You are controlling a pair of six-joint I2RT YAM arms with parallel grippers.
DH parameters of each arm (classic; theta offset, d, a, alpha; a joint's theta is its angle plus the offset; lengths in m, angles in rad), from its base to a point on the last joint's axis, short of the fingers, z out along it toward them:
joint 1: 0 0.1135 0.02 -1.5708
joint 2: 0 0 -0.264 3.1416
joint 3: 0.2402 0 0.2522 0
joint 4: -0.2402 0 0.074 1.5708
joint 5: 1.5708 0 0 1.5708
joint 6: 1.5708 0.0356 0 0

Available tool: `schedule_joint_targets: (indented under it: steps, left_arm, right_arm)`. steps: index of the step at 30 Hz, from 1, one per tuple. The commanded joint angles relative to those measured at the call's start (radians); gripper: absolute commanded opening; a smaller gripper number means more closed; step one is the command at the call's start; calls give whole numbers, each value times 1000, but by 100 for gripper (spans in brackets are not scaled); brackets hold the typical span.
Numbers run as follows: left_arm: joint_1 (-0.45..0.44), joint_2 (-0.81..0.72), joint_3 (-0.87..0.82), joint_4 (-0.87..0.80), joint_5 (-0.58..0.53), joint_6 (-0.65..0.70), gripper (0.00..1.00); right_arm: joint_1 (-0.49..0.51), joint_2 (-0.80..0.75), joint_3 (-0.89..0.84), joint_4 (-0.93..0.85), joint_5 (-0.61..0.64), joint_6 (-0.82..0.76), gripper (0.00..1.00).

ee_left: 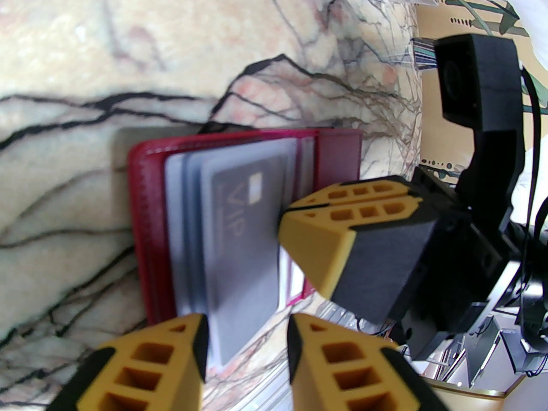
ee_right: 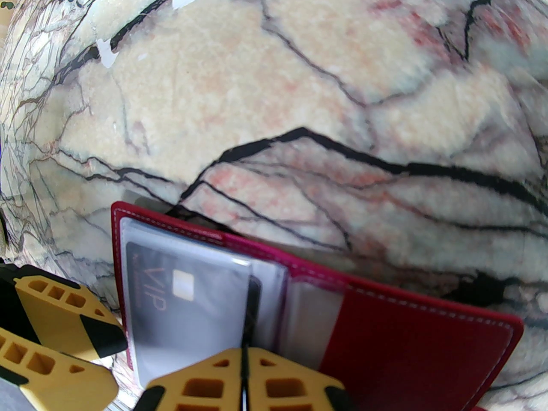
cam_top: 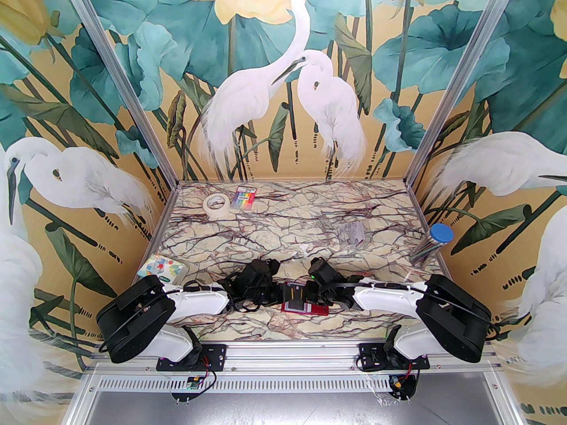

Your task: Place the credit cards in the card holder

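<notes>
Right fingers [ee_right: 205, 383] pinch shut, seemingly on a black card's [ee_right: 184, 315] edge in the card holder [ee_right: 406, 349]; left fingers [ee_left: 145, 358] stand apart.

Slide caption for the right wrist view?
Right end effector shut on a thin dark edge at the open red card holder, black VIP card showing through a clear sleeve.

One card holder [ee_right: 428, 349], one black card [ee_right: 171, 311], one tape roll [cam_top: 216, 203], one striped packet [cam_top: 245, 198]
</notes>
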Motion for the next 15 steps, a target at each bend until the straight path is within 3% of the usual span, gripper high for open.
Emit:
schedule_joint_targets:
  steps: [1,15]
  left_arm:
    - [-15,27,20,7,12,16,36]
    - [-29,-8,11,-12,-26,8,36]
  right_arm:
    - [4,30,-19,-50,-6,-2,8]
    - [4,25,-19,-55,-7,-3,8]
